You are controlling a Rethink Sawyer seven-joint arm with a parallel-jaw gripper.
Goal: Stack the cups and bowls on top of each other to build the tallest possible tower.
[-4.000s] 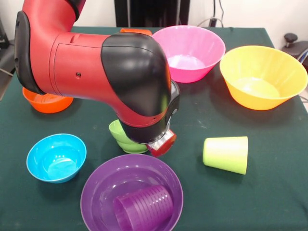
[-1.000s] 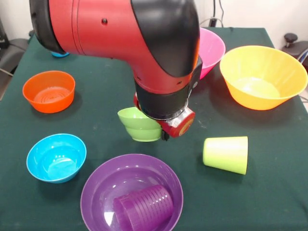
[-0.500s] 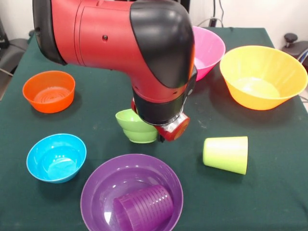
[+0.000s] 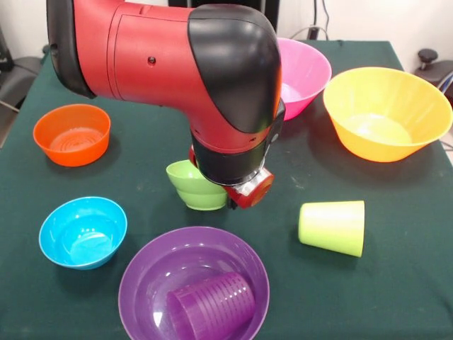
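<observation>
arm (image 4: 177, 78) sits low over the tilted green bowl (image 4: 191, 188), blocking its gripper so can't tell if it's clamped; purple cup (image 4: 211, 306) lies in the purple bowl (image 4: 152, 273)

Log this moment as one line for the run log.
arm: low over table centre | green bowl: tilted, partly under wrist | gripper: fingers hidden | purple cup: lying in purple bowl | lime cup: on its side | tower: none

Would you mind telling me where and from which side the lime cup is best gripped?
The lime cup lies on its side, apart from the other things, its wide mouth toward the picture's right and its closed base toward the left. I would come down from above and close across its round wall about mid-length, since the taper could let it slip if pinched nearer one end.
</observation>
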